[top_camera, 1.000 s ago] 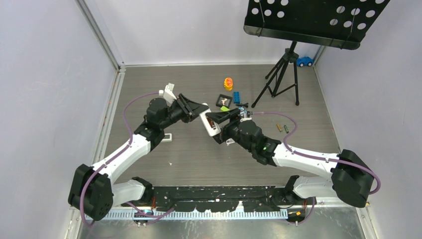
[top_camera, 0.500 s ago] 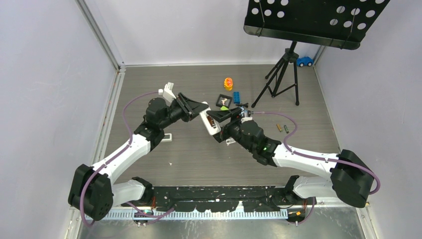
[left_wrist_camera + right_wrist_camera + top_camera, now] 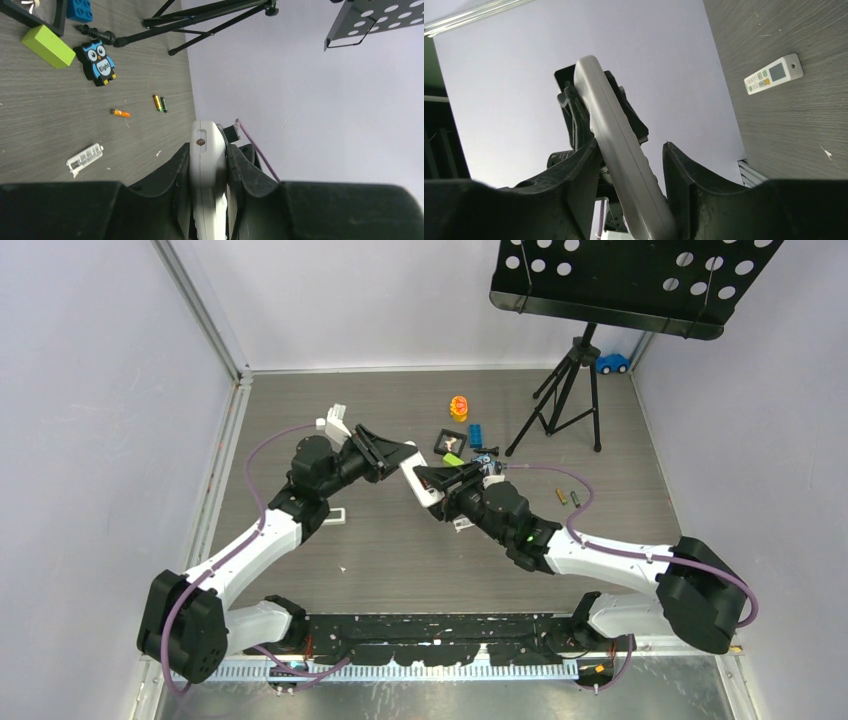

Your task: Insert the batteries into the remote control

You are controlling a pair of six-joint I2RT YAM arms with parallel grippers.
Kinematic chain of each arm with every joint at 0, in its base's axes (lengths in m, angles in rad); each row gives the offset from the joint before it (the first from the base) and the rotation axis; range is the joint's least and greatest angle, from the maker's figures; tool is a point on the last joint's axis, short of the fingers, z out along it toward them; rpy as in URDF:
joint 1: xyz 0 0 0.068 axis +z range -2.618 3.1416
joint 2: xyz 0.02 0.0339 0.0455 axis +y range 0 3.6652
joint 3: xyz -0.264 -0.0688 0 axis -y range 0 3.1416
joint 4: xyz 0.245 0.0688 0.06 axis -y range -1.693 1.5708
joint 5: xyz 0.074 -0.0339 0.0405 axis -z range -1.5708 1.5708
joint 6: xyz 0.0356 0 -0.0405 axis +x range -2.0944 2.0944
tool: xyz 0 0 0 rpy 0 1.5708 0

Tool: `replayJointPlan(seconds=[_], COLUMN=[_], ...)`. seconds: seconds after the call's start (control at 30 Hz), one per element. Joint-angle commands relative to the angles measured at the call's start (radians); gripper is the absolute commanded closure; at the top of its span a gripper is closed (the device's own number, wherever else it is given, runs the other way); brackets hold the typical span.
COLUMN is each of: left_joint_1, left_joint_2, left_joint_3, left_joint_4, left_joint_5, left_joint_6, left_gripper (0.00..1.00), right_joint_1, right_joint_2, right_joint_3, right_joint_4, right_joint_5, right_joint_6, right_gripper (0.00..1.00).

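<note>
Presently clamping the remote control in the left gripper, straddling it with the right gripper, grip indeterminable. Next calling for fetching the batteries at three o'clock.

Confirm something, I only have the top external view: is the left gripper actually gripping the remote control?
Observer: Yes; the left wrist view shows the left gripper clamping the remote control from both sides, edge-on.
Operator: And the batteries?
Observer: An orange battery lies alone on the table; a gold and a dark green battery lie side by side near it.
Operator: Anything else?
Observer: The right wrist view shows a second remote on the table, display and buttons up.
</note>
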Motion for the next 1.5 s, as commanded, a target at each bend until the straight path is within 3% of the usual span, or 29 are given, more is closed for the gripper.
replayJointPlan(seconds=[0.0, 0.1, 0.27, 0.4, 0.5, 0.63, 0.77, 0.87, 0.97, 1.07, 1.23, 1.47], left_joint_1=[-0.003, -0.003, -0.001, 0.008, 0.021, 0.032, 0.033, 0.033, 0.033, 0.033, 0.033, 0.033], left_joint_2=[-0.019, -0.013, -0.012, -0.011, -0.004, -0.007, -0.024, -0.036, -0.044, -0.047, -0.037, -0.017], left_joint_3=[0.014, 0.018, 0.022, 0.025, 0.044, 0.075, 0.109, 0.121, 0.134, 0.145, 0.149, 0.147], left_joint_4=[0.027, 0.033, 0.019, 0.011, 0.004, -0.046, -0.151, -0.190, -0.218, -0.236, -0.240, -0.229], left_joint_5=[0.031, 0.038, 0.033, 0.047, 0.100, 0.176, 0.231, 0.262, 0.282, 0.294, 0.317, 0.331], left_joint_6=[-0.002, -0.016, 0.003, 0.032, 0.075, 0.182, 0.313, 0.377, 0.420, 0.444, 0.451, 0.437], left_gripper=[1.00, 1.00, 1.00, 1.00, 1.00, 1.00, 1.00, 1.00, 1.00, 1.00, 1.00, 1.00], right_joint_1=[-0.006, -0.009, -0.012, -0.026, -0.061, -0.115, -0.129, -0.129, -0.127, -0.122, -0.092, -0.042], right_joint_2=[-0.005, -0.007, -0.022, -0.046, -0.062, -0.138, -0.262, -0.280, -0.249, -0.221, -0.219, -0.161], right_joint_3=[-0.013, -0.020, -0.037, -0.085, -0.127, -0.167, -0.085, -0.015, 0.044, 0.095, 0.131, 0.202], right_joint_4=[0.094, 0.099, 0.122, 0.177, 0.211, 0.192, -0.045, -0.179, -0.263, -0.328, -0.391, -0.463], right_joint_5=[0.019, 0.016, 0.017, 0.004, -0.061, -0.132, -0.232, -0.342, -0.436, -0.462, -0.409, -0.339], right_joint_6=[0.018, 0.016, -0.029, -0.091, -0.189, -0.441, -0.809, -0.971, -1.059, -1.126, -1.223, -1.301], right_gripper=[0.55, 0.55, 0.28, 0.19, 0.18, 0.19, 0.16, 0.15, 0.17, 0.27, 0.33, 0.33])
